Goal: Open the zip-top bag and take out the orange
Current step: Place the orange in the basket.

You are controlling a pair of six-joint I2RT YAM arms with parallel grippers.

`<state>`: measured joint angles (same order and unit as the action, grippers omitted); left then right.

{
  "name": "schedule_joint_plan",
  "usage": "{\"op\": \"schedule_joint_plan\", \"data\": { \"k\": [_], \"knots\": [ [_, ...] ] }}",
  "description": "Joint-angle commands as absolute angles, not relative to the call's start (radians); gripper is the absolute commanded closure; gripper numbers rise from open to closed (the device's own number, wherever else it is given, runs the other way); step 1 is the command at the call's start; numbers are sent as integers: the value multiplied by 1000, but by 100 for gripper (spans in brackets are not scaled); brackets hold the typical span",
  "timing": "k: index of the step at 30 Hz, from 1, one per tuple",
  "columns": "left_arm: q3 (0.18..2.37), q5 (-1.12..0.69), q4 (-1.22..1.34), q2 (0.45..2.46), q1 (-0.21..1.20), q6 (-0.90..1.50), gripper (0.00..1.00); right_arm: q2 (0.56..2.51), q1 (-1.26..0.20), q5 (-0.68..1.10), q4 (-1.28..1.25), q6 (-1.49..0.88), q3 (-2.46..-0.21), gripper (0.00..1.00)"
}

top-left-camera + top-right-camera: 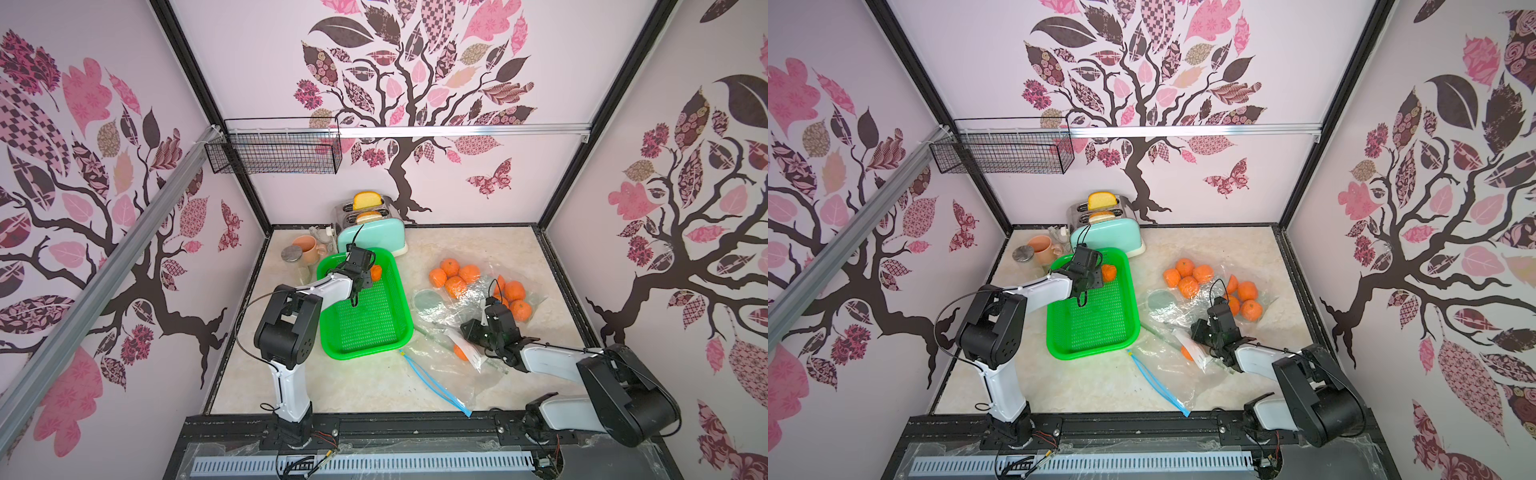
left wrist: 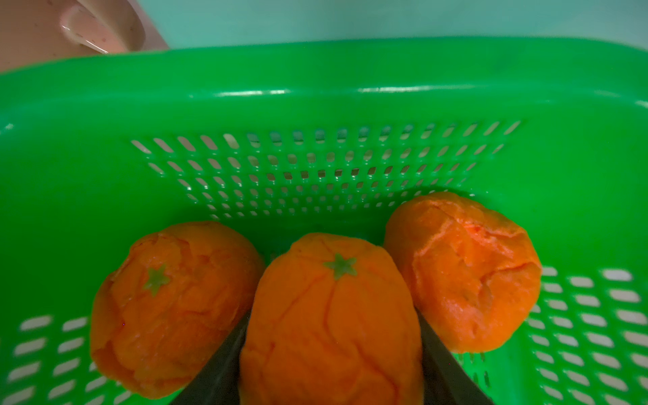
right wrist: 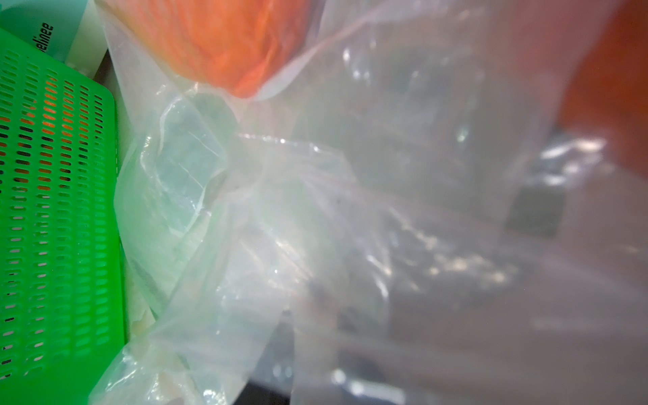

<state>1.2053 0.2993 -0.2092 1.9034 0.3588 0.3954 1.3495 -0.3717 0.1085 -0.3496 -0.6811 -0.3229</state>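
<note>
L gripper (image 2: 332, 336) clamps orange (image 2: 336, 280) at mid-width, jaws part-closed, skin dented; prob. light, squashy, grippy; sits at basket's (image 2: 315, 77) far end betw two more oranges (image 2: 168, 308); R gripper (image 1: 471, 334) buried in limp, slick bag (image 1: 440, 370), desk's (image 1: 332, 386) front-right; grip unclear.

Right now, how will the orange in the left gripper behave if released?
The orange looks squeezed oval in the left gripper, skin creased: probably soft and light. Released, it may spring back, barely rolling between its two neighbours.

Three oranges (image 2: 329, 315) in one green basket (image 2: 315, 87)
</note>
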Motion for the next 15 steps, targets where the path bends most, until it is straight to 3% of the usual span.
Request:
{"op": "schedule_joint_plan", "data": {
  "k": [1,15],
  "knots": [
    [1232,300,-223,1915,357,383,40,1376,-372,90,-253,-683,-322,74],
    [1230,293,-265,1861,357,372,25,1383,-372,95,-256,-684,-323,74]
  ]
}}
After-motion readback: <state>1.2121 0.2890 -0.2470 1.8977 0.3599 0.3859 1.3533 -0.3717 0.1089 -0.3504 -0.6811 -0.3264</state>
